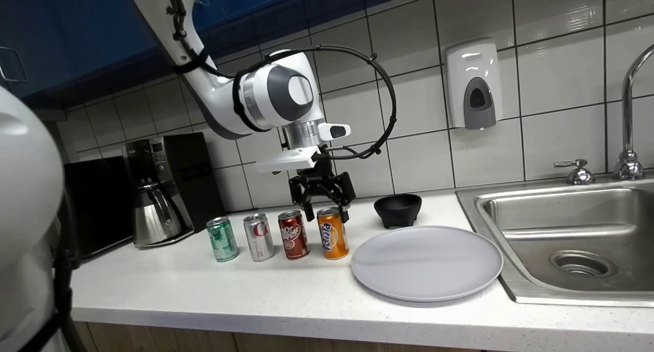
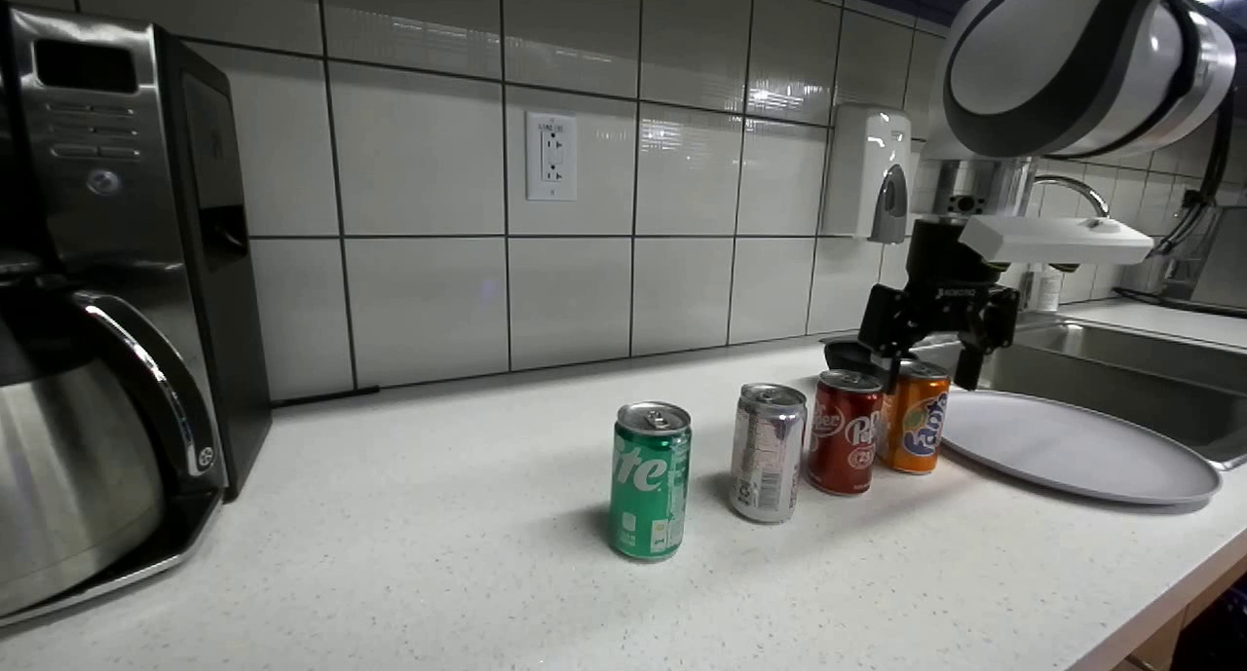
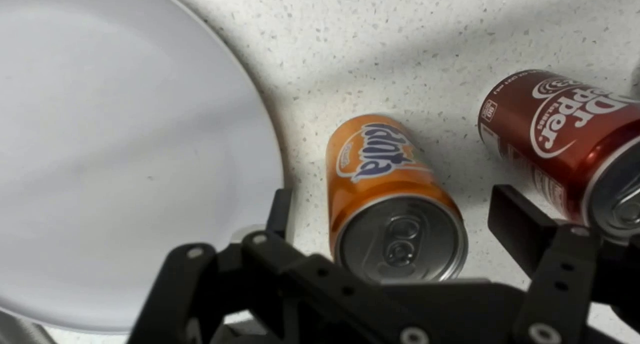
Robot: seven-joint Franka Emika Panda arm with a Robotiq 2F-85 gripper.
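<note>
Tiled wall (image 1: 567, 66) runs behind the Fanta can (image 3: 372, 154). White countertop (image 1: 179, 285) underneath, Fanta can standing upright on it. White-and-grey robot arm (image 1: 278, 94) hangs over, wrist above the Fanta can. Steel sink (image 1: 577, 214) past the plate (image 1: 426, 262) from the Fanta can. Coffee maker (image 1: 186, 173), black and steel, well apart from the Fanta can, beyond the opposite end of the can row. Plate: grey, round, flat, just beside the Fanta can on the sink side, narrow gap showing in the wrist view. White soap dispenser (image 1: 472, 81) on the wall, higher than the Fanta can and off toward the sink. Black gripper (image 1: 327, 215) points down over the Fanta can; fingers (image 3: 520, 229) spread wide, one each side of it, gaps visible in the wrist view, nothing grasped. Fingertip height hard to judge from these angles, looks roughly level with the Fanta can's lid. Black bowl (image 1: 398, 211) nearer the wall than the Fanta can. Dr Pepper can (image 3: 560, 129), dark red, upright, next in line to the Fanta can, not touching it. Silver can (image 2: 770, 457), upright, second along from the Fanta can. Green can (image 2: 651, 481), upright, white "te" lettering in an exterior view, farthest in the row from the Fanta can.
</note>
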